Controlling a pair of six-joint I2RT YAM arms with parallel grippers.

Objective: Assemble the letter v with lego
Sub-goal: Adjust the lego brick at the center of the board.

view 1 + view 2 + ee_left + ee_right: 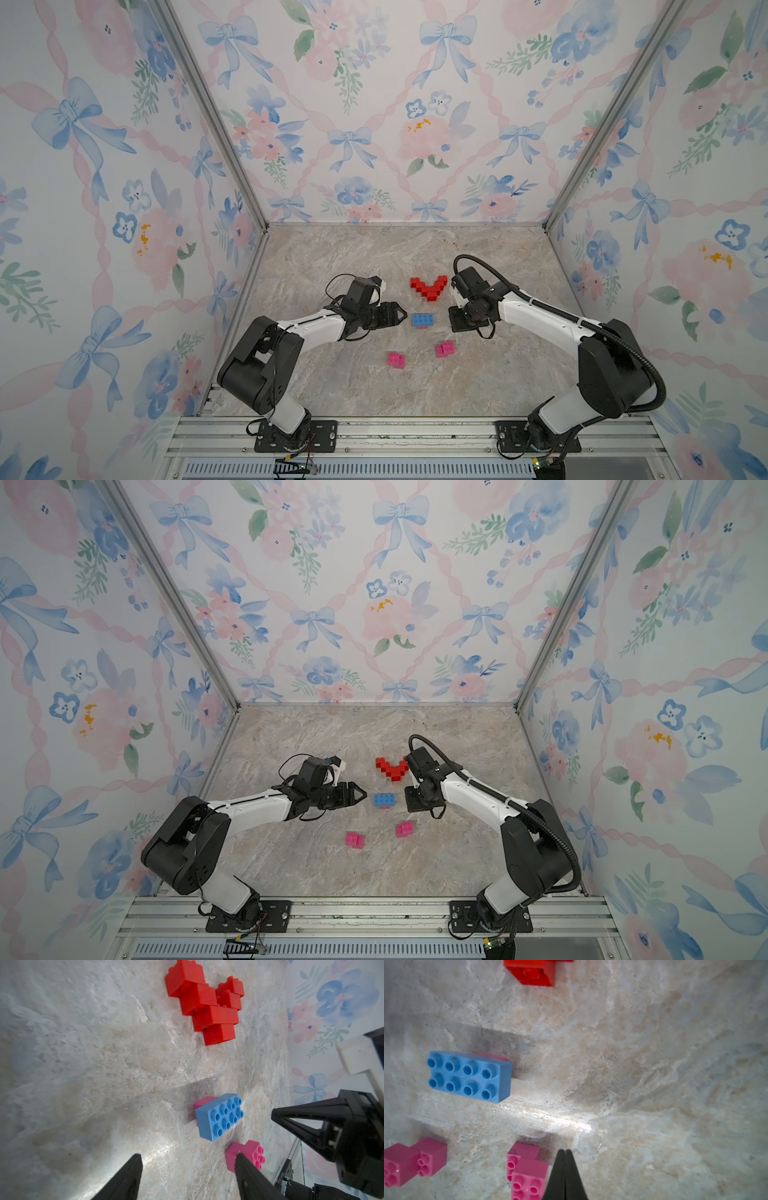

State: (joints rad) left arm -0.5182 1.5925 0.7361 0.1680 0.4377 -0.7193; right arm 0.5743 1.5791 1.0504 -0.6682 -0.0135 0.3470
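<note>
- Because the marble table (332, 257) lies bare from nine round to three o'clock of the red V (429, 286), both arms have open room. The walls stand well apart.
- The left gripper (187, 1155), at eight o'clock of the V, has its fingers spread and empty. The right gripper (565, 1150), at four o'clock, is pinched together on nothing.
- The V reads as finished, so the next move likely calls for grasping the blue brick at six with the left gripper.
- The blue brick (423, 320), atop a pinkish one, sits at the V's six o'clock.
- One pink pair (396, 360) lies at the blue brick's seven o'clock, and a second pink pair (445, 349) at its five.
</note>
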